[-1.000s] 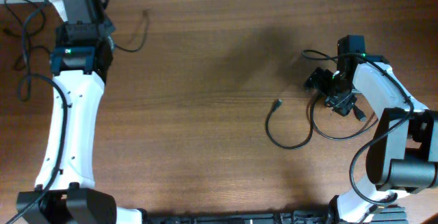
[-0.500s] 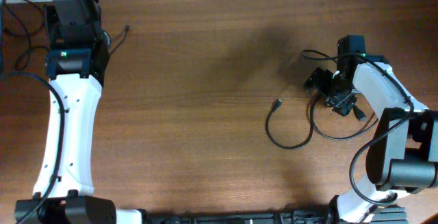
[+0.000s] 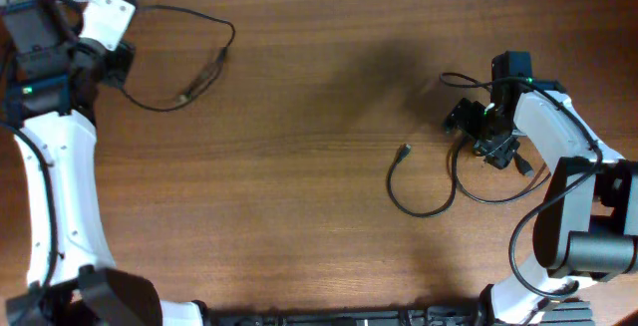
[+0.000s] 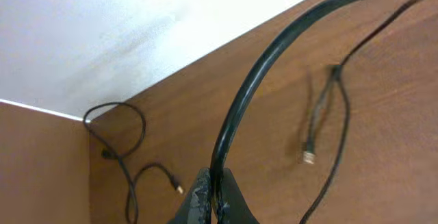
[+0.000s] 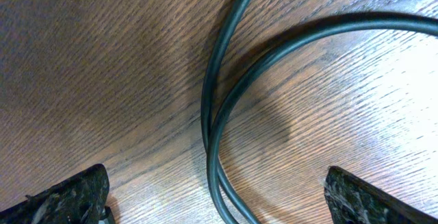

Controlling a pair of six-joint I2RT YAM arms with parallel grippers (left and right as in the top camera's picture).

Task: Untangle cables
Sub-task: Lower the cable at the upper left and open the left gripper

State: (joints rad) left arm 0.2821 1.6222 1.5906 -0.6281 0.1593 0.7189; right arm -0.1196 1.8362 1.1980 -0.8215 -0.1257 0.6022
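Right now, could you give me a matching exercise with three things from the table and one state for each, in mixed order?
Things:
1. left gripper
2. right gripper
3. plug

States:
A. lies free on the table
B. open over the looped cable
C. shut on the arching cable

Pairs: 1-C, 2-B, 3-A.

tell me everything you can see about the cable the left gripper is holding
The cable is a thin, black, rubbery-looking cord. The left gripper is shut and pinches it between its fingertips near the table's far left corner. From the grip it arcs upward, loops out over the wooden table and doubles back. It ends in a small metal-tipped plug that hangs in the air above the wood.
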